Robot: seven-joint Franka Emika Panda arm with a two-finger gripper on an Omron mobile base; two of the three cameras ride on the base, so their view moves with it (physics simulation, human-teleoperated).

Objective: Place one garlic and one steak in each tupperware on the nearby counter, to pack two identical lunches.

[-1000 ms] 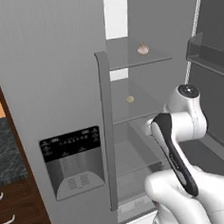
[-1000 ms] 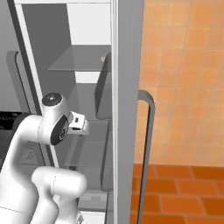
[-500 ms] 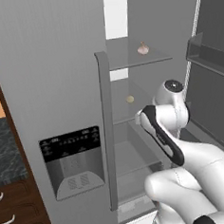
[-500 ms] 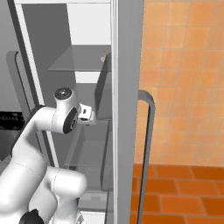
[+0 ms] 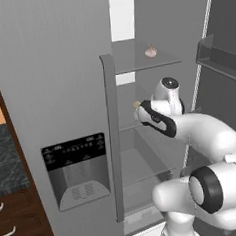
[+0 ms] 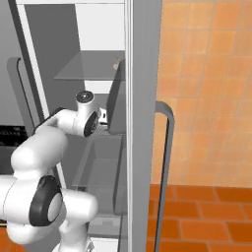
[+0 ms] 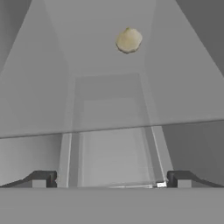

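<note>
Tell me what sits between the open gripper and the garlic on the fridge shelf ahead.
Nothing: in the hand view, bare glass shelf stretches from the gripper to the garlic.

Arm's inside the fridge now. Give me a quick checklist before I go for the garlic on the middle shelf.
1. Jaws open: ok. The gripper shows its fingertips spread wide in the hand view.
2. Nothing held: ok. The space between the fingertips is bare.
3. Target in sight: ok. A garlic lies ahead on the glass shelf.
4. Contact with the target: not ok. It lies well beyond the fingertips.
5. Second garlic: ok. Another bulb sits on the upper shelf.
6. Clearance between the arm and the fridge door: cannot tell.
</note>
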